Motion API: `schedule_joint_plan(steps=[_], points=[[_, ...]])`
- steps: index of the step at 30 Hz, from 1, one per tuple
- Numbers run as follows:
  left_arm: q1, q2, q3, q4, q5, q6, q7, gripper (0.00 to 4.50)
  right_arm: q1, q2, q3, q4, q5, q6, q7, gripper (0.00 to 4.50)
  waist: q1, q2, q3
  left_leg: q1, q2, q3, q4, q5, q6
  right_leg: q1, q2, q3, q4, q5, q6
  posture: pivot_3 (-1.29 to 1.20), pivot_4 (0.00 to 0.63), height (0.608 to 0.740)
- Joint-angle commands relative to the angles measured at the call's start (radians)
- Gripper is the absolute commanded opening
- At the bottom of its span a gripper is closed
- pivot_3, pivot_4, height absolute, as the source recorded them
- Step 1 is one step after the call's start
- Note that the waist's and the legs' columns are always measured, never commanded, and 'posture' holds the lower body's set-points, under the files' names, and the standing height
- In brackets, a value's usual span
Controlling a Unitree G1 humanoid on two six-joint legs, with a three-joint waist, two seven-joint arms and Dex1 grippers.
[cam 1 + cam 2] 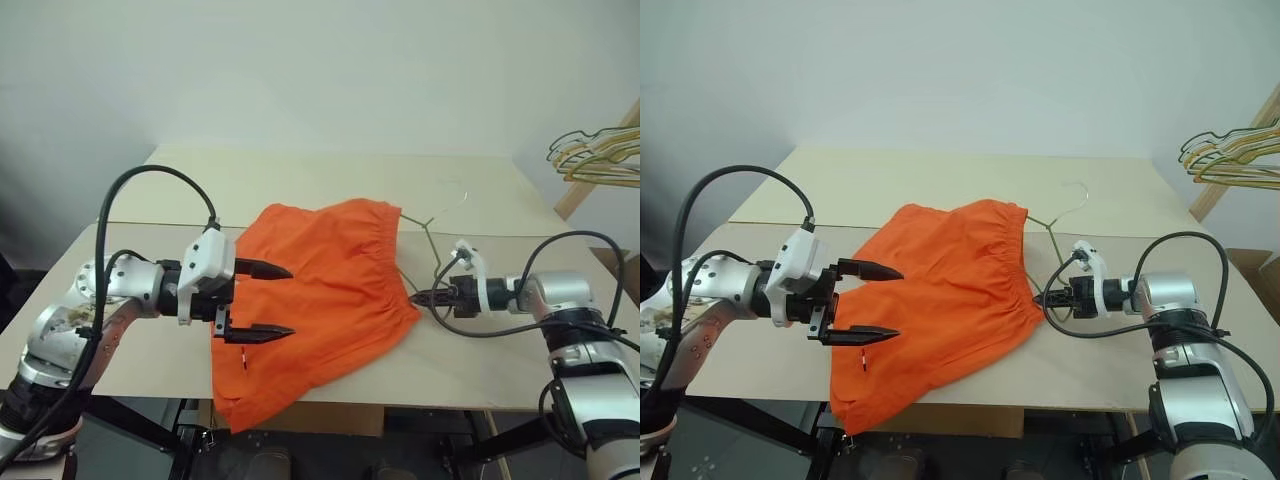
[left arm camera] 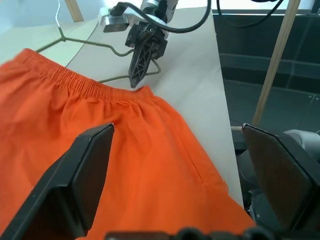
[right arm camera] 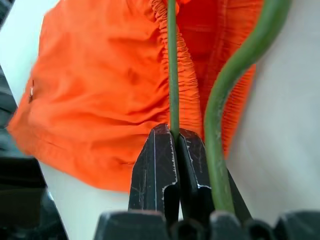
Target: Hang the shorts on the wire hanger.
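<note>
Right end effector [image 1: 418, 297], pinching thin grey-green wire hanger [image 1: 432, 243], is sitting frame-right of bright orange fabric shorts [image 1: 320, 300]; left end effector [image 1: 280, 300] is gaping wide opp.

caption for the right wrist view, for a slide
Right gripper shut on the wire hanger beside the orange shorts.

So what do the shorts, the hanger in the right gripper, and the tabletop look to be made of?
The shorts: thin woven fabric, matte bright orange; it creases and gathers at the elastic waistband. The wire hanger: thin metal wire by its look, dull grey-green, possibly coated; the right gripper is shut on it. The table: flat pale beige board, matte, probably wood-based.
</note>
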Motion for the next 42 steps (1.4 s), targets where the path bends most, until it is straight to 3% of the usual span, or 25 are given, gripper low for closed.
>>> schedule_joint_plan(steps=[1,11,18,25,33,38,42], points=[[-0.070,0.005,0.000,0.051,0.029,-0.047,-0.030,4.47,0.026,-0.073,0.051,-0.245,-0.067,-0.075,-0.039,0.00,0.001,0.000,0.000,0.000,0.000,0.000,0.000,0.000,0.000,0.000,0.000,0.000,0.000,0.000,0.000,0.17,0.000,0.740],[-0.466,-0.076,-0.097,0.468,0.192,-0.257,-0.182,4.47,0.060,-0.202,0.166,-0.715,-0.202,-0.182,-0.095,0.00,-0.019,0.000,0.000,0.000,0.000,0.001,0.001,0.000,0.000,0.000,0.001,0.000,-0.001,0.000,0.000,0.09,0.000,0.740],[-0.676,-0.156,-0.212,0.799,0.336,-0.467,-0.370,4.47,0.049,-0.207,0.198,-0.820,-0.232,-0.164,-0.119,0.00,-0.043,0.000,0.000,-0.001,0.000,0.003,0.003,0.000,0.000,0.000,0.001,0.000,-0.001,0.000,0.000,0.04,0.000,0.740],[-0.757,-0.081,-0.475,0.894,0.252,-0.571,-0.407,4.47,0.041,-0.222,0.214,-0.829,-0.239,-0.130,-0.114,0.00,-0.078,0.000,0.000,-0.002,0.001,0.004,0.004,-0.001,0.001,-0.001,0.000,0.001,-0.001,0.000,0.000,0.01,0.000,0.740],[-0.751,-0.159,-0.493,1.003,0.447,-0.723,-0.392,4.47,0.028,-0.217,0.210,-0.849,-0.226,-0.098,-0.108,0.00,-0.100,0.000,0.000,-0.002,0.001,0.004,0.004,-0.001,0.001,-0.002,0.001,0.002,0.000,0.000,0.000,0.01,0.000,0.740],[-0.727,-0.190,-0.467,0.993,0.508,-0.721,-0.344,3.61,0.016,-0.213,0.213,-0.853,-0.223,-0.086,-0.105,0.00,-0.101,0.000,0.000,-0.004,0.001,0.004,0.004,-0.001,0.001,-0.004,0.001,0.002,0.000,0.000,0.000,0.01,0.000,0.740],[-0.712,-0.196,-0.444,0.985,0.534,-0.723,-0.336,2.47,0.010,-0.212,0.216,-0.848,-0.223,-0.084,-0.105,0.00,-0.101,0.000,0.000,-0.006,0.001,0.004,0.005,-0.001,0.001,-0.006,0.001,0.002,0.001,0.000,0.000,0.02,0.000,0.740]])
